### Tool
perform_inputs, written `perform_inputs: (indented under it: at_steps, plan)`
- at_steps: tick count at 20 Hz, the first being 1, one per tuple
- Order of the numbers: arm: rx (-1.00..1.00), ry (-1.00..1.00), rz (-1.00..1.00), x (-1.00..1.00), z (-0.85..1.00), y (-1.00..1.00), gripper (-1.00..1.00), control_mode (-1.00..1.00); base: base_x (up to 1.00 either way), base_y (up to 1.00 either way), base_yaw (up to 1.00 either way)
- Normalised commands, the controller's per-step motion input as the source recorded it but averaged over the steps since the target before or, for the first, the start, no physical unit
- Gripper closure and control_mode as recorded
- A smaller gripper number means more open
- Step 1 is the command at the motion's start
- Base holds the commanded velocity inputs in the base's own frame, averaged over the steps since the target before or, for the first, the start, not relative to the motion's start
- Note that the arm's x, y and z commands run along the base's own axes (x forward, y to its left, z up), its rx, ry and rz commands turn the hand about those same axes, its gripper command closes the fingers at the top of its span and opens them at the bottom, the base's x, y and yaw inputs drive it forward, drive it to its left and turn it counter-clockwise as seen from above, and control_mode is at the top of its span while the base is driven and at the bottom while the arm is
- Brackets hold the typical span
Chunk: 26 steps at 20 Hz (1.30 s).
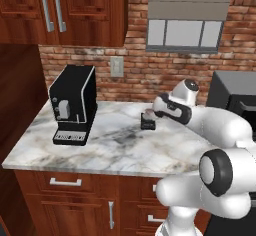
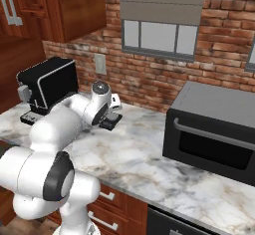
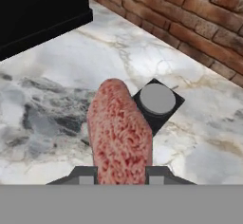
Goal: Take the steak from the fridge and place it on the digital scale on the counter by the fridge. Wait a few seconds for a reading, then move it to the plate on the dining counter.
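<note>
The end effector [image 3: 121,174] is clamped narrow on the steak [image 3: 120,133], carrying it on edge just above the worktop [image 1: 110,145] so it can be lowered onto the scale [image 3: 157,103], which sits just ahead beside the meat. The hand view shows the grip and the scale's round grey pad; the left base view instead places the scale between the coffee machine [image 1: 74,104] and the arm, near the brick wall [image 1: 140,75].

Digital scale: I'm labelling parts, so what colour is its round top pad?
Grey, on the black square digital scale; clearest in the hand view.
</note>
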Motion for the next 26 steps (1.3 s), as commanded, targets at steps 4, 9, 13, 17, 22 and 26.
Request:
perform_inputs:
  at_steps: [4,9,13,17,22,26]
  plan:
    - [0.0,0.0,0.01,0.75,-0.1,0.0,1.0,-1.0,0.0,0.0,0.0]
    - [0.0,0.0,0.0,0.61,-0.15,0.0,1.0,-1.0,0.0,0.0,0.0]
    - [0.0,0.0,0.0,0.44,-0.31,-0.01,1.0,-1.0,0.0,0.0,0.0]
    - [0.0,0.0,0.0,0.29,-0.41,-0.01,1.0,-1.0,0.0,0.0,0.0]
    - [0.0,0.0,0.0,0.14,-0.32,-0.01,1.0,-1.0,0.0,0.0,0.0]
    - [0.0,0.0,0.0,0.02,-0.15,-0.08,1.0,-1.0,0.0,0.0,0.0]
